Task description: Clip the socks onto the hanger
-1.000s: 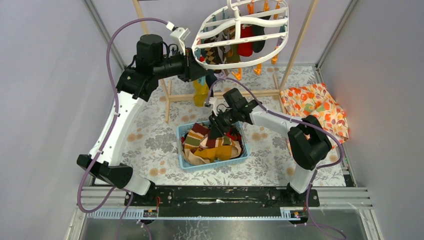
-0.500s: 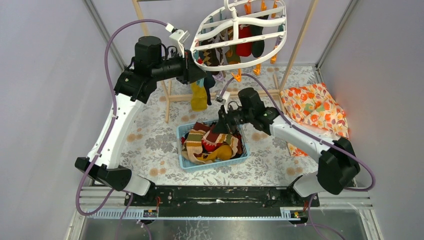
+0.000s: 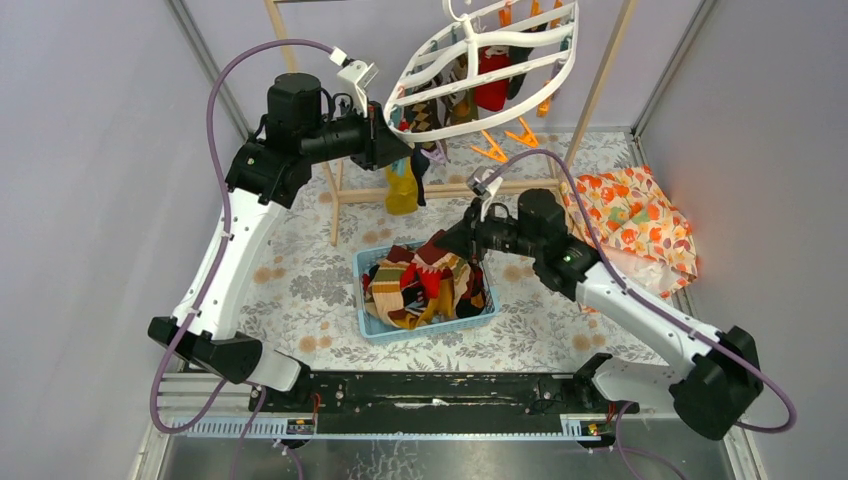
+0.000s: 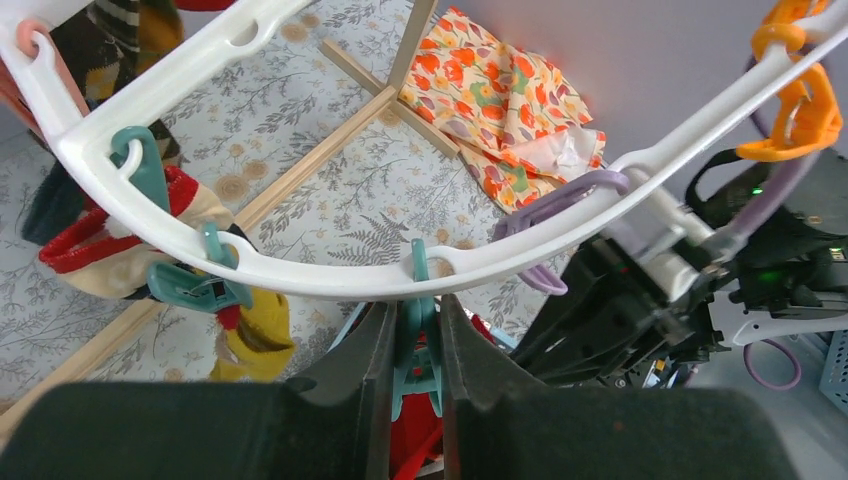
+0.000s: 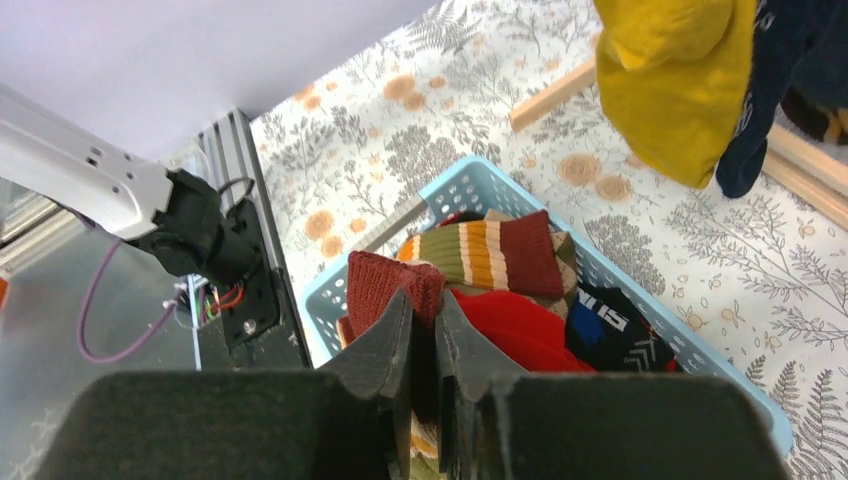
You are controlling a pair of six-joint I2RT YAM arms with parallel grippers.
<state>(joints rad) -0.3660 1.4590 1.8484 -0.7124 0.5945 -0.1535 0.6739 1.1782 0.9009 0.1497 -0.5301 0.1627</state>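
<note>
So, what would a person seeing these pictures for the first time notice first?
The big white hanger, tilted high at the back with hanging socks and bright clips; the left gripper pinches one teal clip. Then the blue basket of mixed socks in the middle, where the right gripper grips a dark red sock.

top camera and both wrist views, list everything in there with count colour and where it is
hanger: one, white, high at the back
clips: several, orange, teal, pink, dangling from the hanger rim
hung socks: several, red, argyle, mustard, navy, under the hanger
basket: one, light blue, mid table
loose socks: a pile, mixed colours, in the basket
wooden frame: one, pale wood, back of table
floral cloth: one, orange, far right
left pincer: black, shut on a teal clip at the rim
right pincer: black, shut on a dark red sock over the basket
</note>
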